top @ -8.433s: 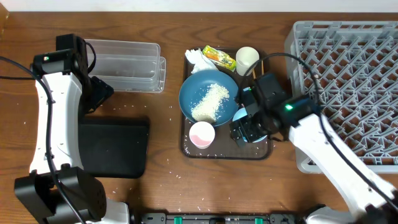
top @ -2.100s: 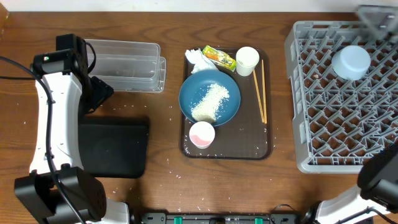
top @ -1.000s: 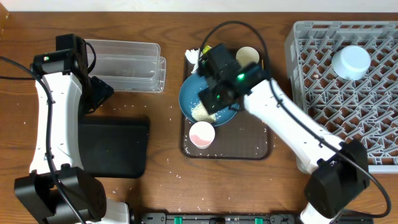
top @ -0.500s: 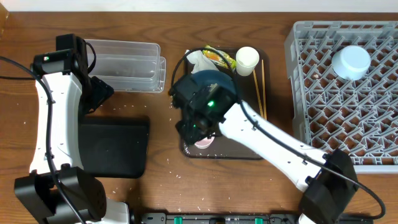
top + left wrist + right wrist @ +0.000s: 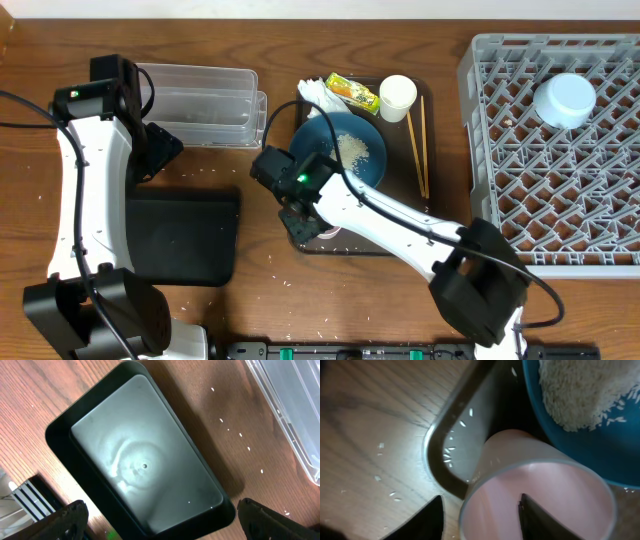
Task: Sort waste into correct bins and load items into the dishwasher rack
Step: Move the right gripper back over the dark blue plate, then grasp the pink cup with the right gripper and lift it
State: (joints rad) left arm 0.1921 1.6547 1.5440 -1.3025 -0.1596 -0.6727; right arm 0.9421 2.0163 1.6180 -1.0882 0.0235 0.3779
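The right end effector [image 5: 480, 505] is down at the pink cup [image 5: 545, 500], which sits in the near-left corner of the brown tray [image 5: 436, 442], just beside the blue plate [image 5: 368, 178] w/ rice [image 5: 580, 390]. Jaws approx. half open, straddling one wall of the cup: one finger outside, one inside. Not pinched yet, I'd say. To do it well: close firmly on the wall, lift straight up so the rim doesn't clip the plate, then carry it right to the rack [image 5: 560, 200]. Meanwhile the left end effector [image 5: 167, 515] hangs wide open, empty, over the black tray [image 5: 60, 435] on the surface.
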